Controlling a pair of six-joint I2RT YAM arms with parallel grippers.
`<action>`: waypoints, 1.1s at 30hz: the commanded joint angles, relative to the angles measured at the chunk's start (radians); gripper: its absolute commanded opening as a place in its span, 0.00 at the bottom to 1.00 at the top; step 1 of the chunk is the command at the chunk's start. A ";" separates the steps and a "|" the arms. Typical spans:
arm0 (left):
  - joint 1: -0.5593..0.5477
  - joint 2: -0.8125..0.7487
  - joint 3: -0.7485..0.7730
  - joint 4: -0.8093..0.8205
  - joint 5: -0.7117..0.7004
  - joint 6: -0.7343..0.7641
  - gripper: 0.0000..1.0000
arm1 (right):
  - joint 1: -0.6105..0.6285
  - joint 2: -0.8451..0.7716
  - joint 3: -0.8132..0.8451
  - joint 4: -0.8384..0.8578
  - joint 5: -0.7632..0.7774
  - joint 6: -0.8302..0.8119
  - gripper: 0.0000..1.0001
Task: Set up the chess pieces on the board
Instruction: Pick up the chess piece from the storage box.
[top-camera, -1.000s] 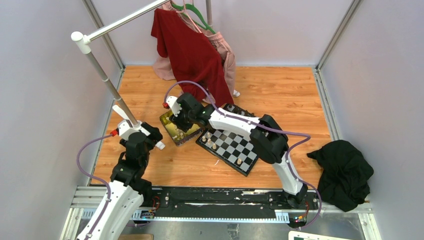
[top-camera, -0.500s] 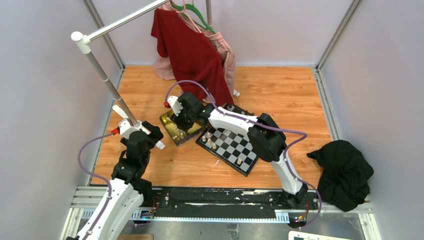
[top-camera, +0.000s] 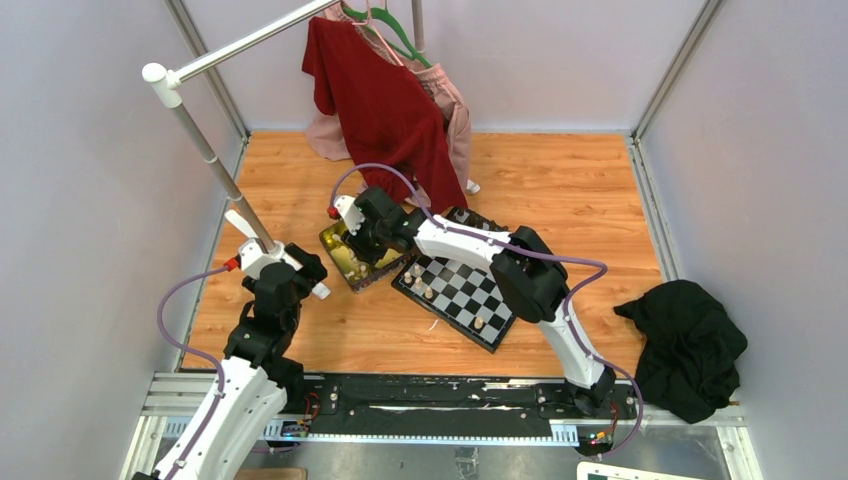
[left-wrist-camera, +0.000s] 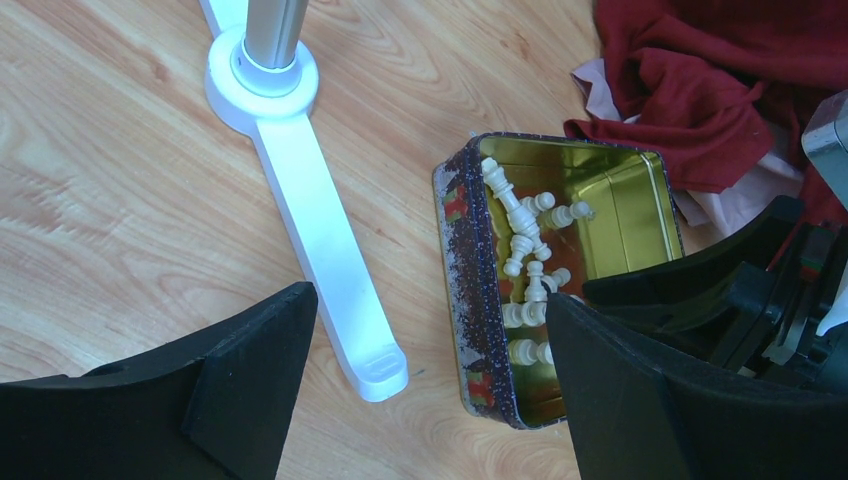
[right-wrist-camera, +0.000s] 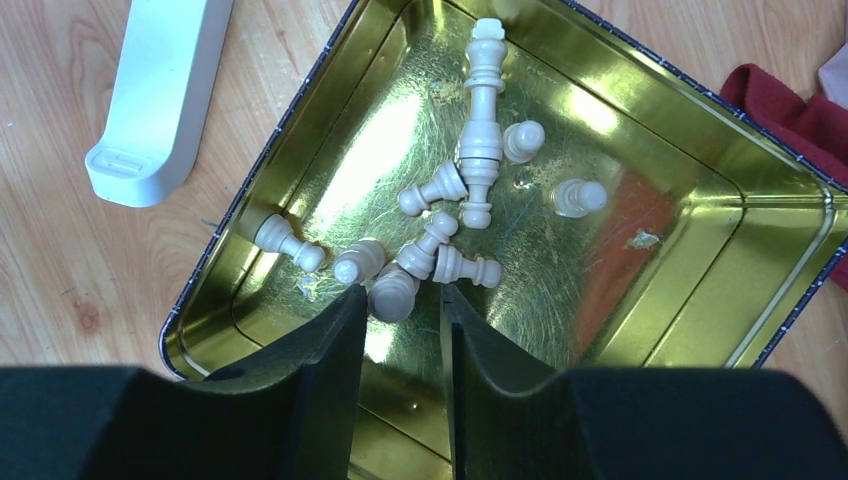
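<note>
**Setup barely begun, most pieces in the tin**

The small cream turned chess pieces (right-wrist-camera: 440, 250) mostly lay tumbled in the shiny gold square tin (right-wrist-camera: 650, 300). Only a few stood on the flat black-and-white checkered board (top-camera: 470, 290), so I judged nearly all the placing was left. My right end effector (right-wrist-camera: 398, 310) sat low in the tin, jaws narrow either side of one pawn; I could not tell whether it was clamped. The left end effector (left-wrist-camera: 425, 400) hung released, holding nothing. Room was tight: tin walls hemmed the fingers, the white stand foot (right-wrist-camera: 150, 100) lay just beside the tin, and the dark red garment (left-wrist-camera: 720, 80) draped near its far corner. The wooden counter (top-camera: 560, 180) nearer me looked the freest path.
</note>
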 joint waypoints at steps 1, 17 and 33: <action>-0.002 -0.001 -0.014 0.031 -0.010 0.001 0.90 | -0.010 0.028 0.047 -0.033 -0.018 0.010 0.35; -0.002 -0.017 -0.018 0.018 -0.010 -0.008 0.90 | -0.012 -0.003 0.046 -0.053 -0.017 -0.002 0.00; -0.002 -0.051 0.012 -0.049 -0.028 -0.008 0.90 | -0.012 -0.128 -0.047 0.018 0.020 -0.009 0.00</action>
